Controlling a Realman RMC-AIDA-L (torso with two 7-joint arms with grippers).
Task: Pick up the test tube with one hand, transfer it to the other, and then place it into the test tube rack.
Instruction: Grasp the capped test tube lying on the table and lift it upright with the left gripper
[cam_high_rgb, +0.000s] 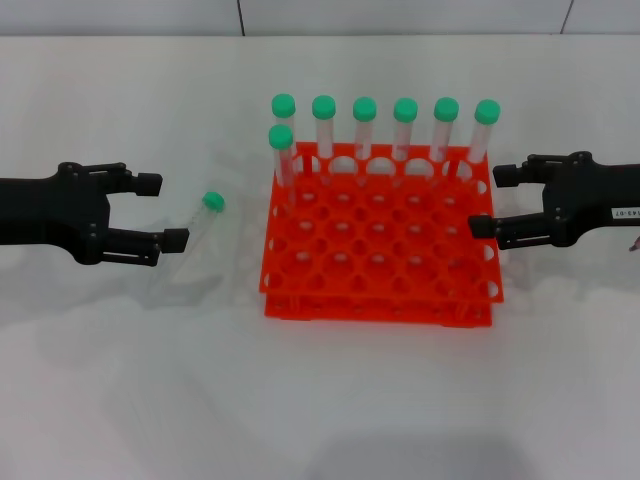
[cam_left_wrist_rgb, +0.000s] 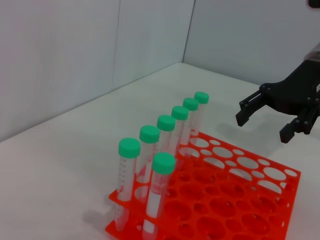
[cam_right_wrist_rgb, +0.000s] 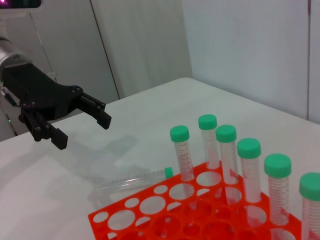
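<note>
The test tube (cam_high_rgb: 196, 230), clear with a green cap, lies on the white table to the left of the orange-red rack (cam_high_rgb: 380, 302). It also shows in the right wrist view (cam_right_wrist_rgb: 135, 180), just beside the rack (cam_right_wrist_rgb: 150, 220). My left gripper (cam_high_rgb: 165, 212) is open and empty, above the table just left of the lying tube; the right wrist view shows it too (cam_right_wrist_rgb: 82, 131). My right gripper (cam_high_rgb: 490, 200), with the white label, is open and empty at the rack's right edge; it also appears in the left wrist view (cam_left_wrist_rgb: 263, 126).
Several green-capped tubes (cam_high_rgb: 365, 125) stand upright along the rack's back row, and one more (cam_high_rgb: 281, 150) stands in the second row at the left. They show in the left wrist view (cam_left_wrist_rgb: 150, 150) over the rack (cam_left_wrist_rgb: 260, 200). A wall rises behind the table.
</note>
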